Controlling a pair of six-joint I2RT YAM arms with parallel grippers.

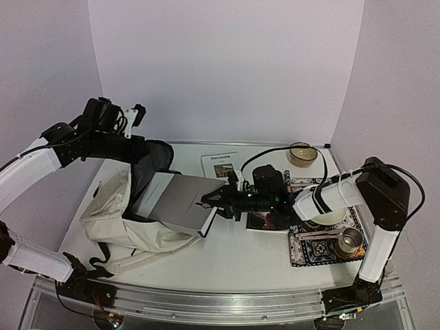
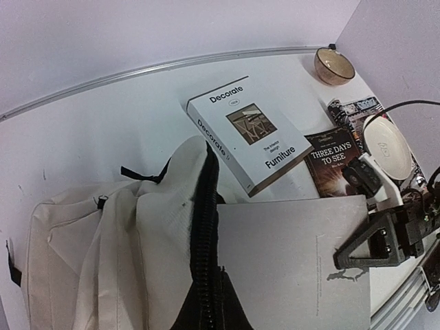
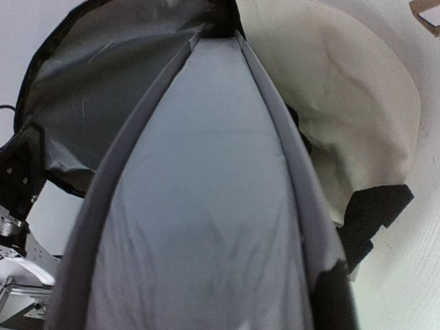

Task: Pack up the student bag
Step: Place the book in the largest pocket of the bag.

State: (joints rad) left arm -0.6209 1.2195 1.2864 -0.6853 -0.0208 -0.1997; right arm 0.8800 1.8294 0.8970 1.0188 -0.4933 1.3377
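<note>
- The bag [image 1: 120, 223] lies on its side on the left part of the table [image 1: 227, 265], with its mouth facing the table's centre.
- The top edge of the mouth is raised, exposing the dark lining; the cream body sags below onto the table.
- The left gripper [image 1: 137, 146] is at that raised edge. Its fingers are pressed together on the bag's dark rim. The contact point is dark on dark and hard to make out in the top view.
- The left wrist view shows the black zipper running along the opening, directly below the camera.
- The right gripper [image 1: 214, 203] pinches the right edge of a gray slab [image 1: 180, 199]. One triangular finger lies on the slab's top face.
- The slab is flat and tilted, and its far end is inside the bag's mouth. The near end projects toward the right arm.
- In the right wrist view, the slab runs straight ahead into the lining, with cream fabric to its right.
- A white book [image 2: 244, 130] titled "Decorate Furniture" lies flat behind the slab, just beside the bag.
- A dark book [image 2: 337, 163] titled "Three Days to See" lies to the right of the white book.
- A brown bowl [image 1: 302, 153] stands at the far right corner.
- A white dish [image 1: 331, 217] and a metal cup [image 1: 351, 240] rest on a patterned mat [image 1: 309, 253] on the right.
</note>
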